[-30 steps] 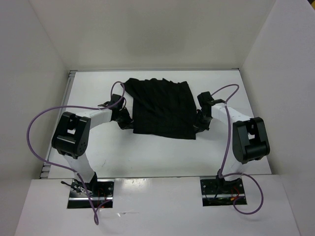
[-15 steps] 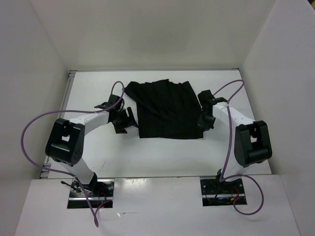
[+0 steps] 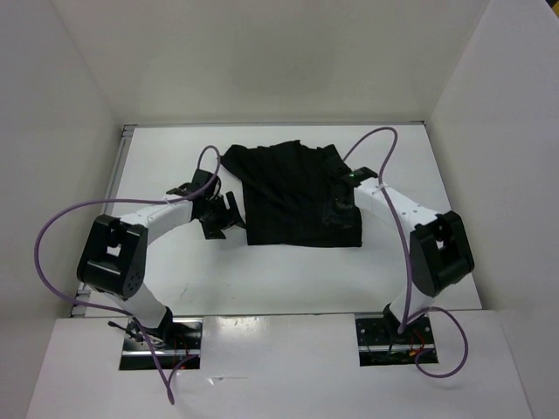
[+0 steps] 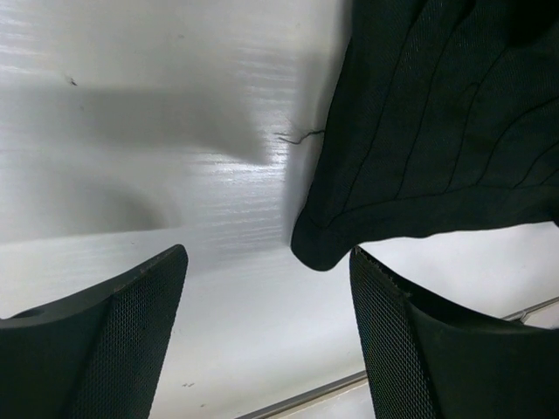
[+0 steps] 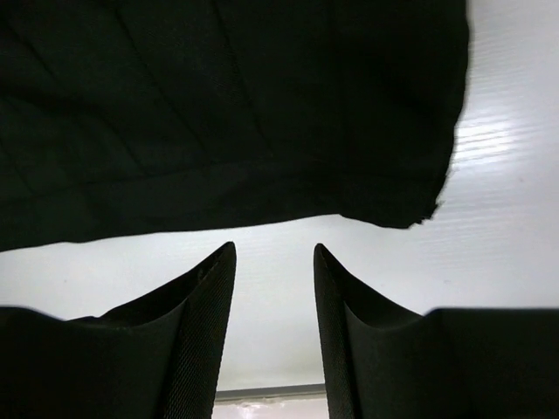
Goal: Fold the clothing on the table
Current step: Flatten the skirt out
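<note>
A white wall [image 3: 61,131] closes the left side of the desk [image 3: 262,271], with a metal strip [image 3: 122,166] along that edge. A purple cable [image 3: 52,236] loops from the left base plate [image 3: 162,336] up to the left arm [image 3: 118,253], which reaches toward the middle.

The left pincer [image 3: 220,216] sits low, just beside the clothing's left edge. From the wrist, its fingers [image 4: 131,323] are spread wide with only bare desk between them, gripping nothing. A rounded corner of the clothing [image 4: 437,113] lies just ahead of the right-hand finger, apart from it. A loose thread [image 4: 297,136] strays from the hem onto the desk.

The clothing [image 3: 293,196] lies flat at the desk's centre, toward the back wall [image 3: 271,52]. It is black, with faint pleat lines, and its far-left corner is bunched.

The right pincer [image 3: 339,212] hangs over the clothing's right part, and the wrist covers part of that side from above. In its own camera the fingers [image 5: 183,340] stand parted, desk showing through the gap, nothing gripped. The clothing [image 5: 218,105] fills the view beyond the tips, one frayed corner at the right.

The right arm [image 3: 441,253] bends back to its base plate [image 3: 393,336], its purple cable [image 3: 406,244] arching overhead, the right wall [image 3: 507,131] beyond.
</note>
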Available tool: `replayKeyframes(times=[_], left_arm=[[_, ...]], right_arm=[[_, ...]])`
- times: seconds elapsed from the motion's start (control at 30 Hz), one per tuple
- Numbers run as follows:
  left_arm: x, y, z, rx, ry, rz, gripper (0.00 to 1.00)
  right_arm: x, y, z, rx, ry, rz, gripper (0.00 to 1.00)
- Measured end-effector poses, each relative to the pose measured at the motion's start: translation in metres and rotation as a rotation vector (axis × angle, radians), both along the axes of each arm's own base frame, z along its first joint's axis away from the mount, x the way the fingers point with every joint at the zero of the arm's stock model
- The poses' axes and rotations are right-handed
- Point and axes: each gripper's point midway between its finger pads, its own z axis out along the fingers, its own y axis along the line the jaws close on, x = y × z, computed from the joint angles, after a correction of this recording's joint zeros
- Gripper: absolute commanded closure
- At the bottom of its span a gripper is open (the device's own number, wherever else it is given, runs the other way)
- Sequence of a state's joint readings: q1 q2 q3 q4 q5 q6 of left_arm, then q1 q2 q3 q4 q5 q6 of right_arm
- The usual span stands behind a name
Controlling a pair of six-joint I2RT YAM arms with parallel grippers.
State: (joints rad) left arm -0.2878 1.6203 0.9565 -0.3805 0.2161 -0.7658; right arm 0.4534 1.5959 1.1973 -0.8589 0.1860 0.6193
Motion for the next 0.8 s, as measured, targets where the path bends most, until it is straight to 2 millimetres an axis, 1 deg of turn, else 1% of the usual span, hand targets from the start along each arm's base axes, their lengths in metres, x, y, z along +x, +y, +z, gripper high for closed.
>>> replayKeyframes(times=[0.03,0.1,0.17,0.23,0.33,0.4,0.47,0.57,0.63,0.7,0.8], left_arm=[[-0.001,-0.001,0.000,-0.001,0.001,-0.005,0.18],[-0.002,-0.003,0.000,-0.003,0.002,-0.009,0.18],[-0.002,-0.005,0.000,-0.007,0.001,-0.014,0.18],[-0.002,-0.005,0.000,-0.009,0.000,-0.016,0.18],[-0.002,-0.005,0.000,-0.010,-0.001,-0.015,0.18],[-0.002,-0.005,0.000,-0.010,-0.001,-0.015,0.18],[-0.002,-0.005,0.000,-0.010,-0.001,-0.015,0.18],[-0.004,-0.005,-0.002,-0.008,0.004,-0.015,0.18],[-0.005,-0.004,-0.003,-0.007,0.008,-0.015,0.18],[-0.005,-0.004,-0.003,-0.007,0.010,-0.014,0.18],[-0.006,-0.004,-0.003,-0.009,0.012,-0.010,0.18]], right_arm=[[0.000,0.003,-0.005,-0.004,0.014,0.008,0.54],[0.000,0.004,-0.023,-0.027,0.061,0.017,0.54],[-0.001,0.002,-0.040,-0.058,0.106,0.016,0.54],[-0.001,-0.002,-0.054,-0.090,0.134,0.016,0.55],[0.004,-0.003,-0.055,-0.106,0.124,0.017,0.55],[0.014,0.000,-0.048,-0.102,0.091,0.016,0.56],[0.029,0.004,-0.040,-0.097,0.041,0.018,0.56],[0.041,0.006,-0.037,-0.101,0.007,0.017,0.57],[0.046,0.007,-0.041,-0.111,0.001,0.018,0.60],[0.047,0.005,-0.049,-0.128,0.013,0.020,0.60],[0.046,0.002,-0.060,-0.157,0.034,0.022,0.67]])
